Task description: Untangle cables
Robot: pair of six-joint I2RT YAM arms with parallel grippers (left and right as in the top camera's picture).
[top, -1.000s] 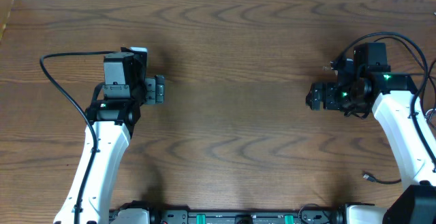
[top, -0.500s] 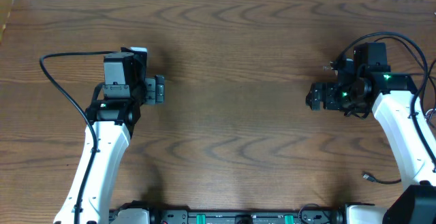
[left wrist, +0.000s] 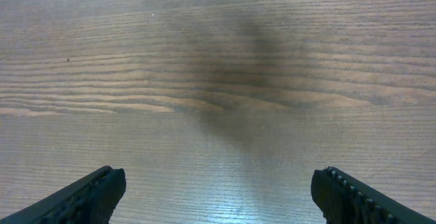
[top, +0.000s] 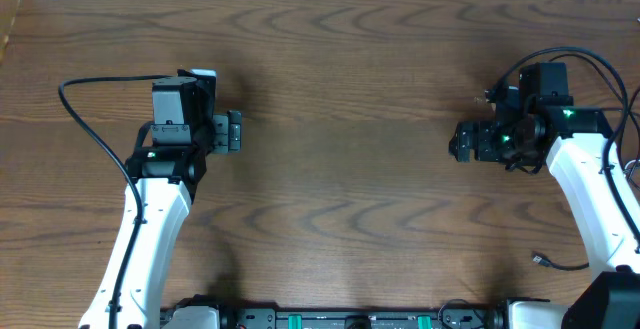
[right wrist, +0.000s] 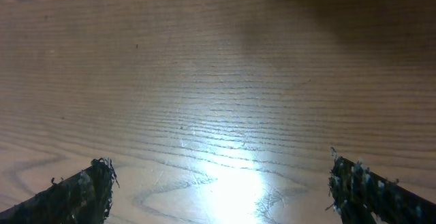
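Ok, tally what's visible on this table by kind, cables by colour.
Grippers: 2, left gripper and right gripper, both open.
Thin black cable: 1, plug end at lower right.
White ones: 0 in view.
Total: 3.

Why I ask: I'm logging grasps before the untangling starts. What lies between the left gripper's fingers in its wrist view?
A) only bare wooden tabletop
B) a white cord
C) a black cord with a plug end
A: in the left wrist view the left gripper stands open, its fingers far apart, and only wooden tabletop shows between them, with no cord.
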